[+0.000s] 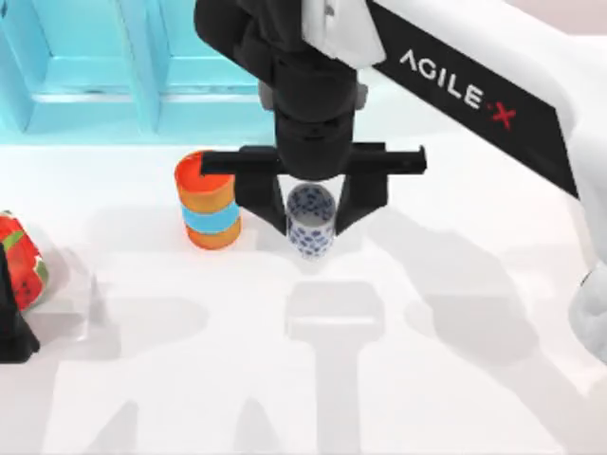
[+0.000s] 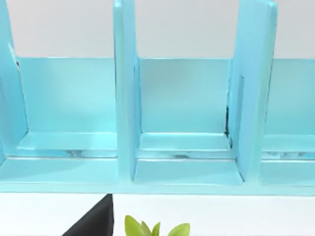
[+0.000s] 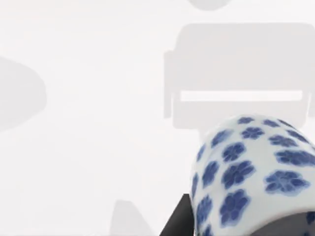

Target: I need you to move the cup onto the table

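The cup (image 1: 311,223), small and white with dark-blue flowers, sits between the two black fingers of my right gripper (image 1: 311,210), which is shut on it from above. It hangs over the white table (image 1: 455,360), just right of the orange cylinder, and I cannot tell whether its base touches the surface. The right wrist view shows the cup (image 3: 251,172) close up, with the gripper's shadow on the table beyond it. My left arm (image 1: 13,327) is parked at the table's left edge.
An orange cylinder with a light-blue band (image 1: 207,201) stands close to the left of the cup. A watermelon-patterned cup (image 1: 19,261) lies at the far left. The light-blue shelf unit (image 1: 104,66) runs along the back, its open bays (image 2: 184,103) facing the left wrist camera.
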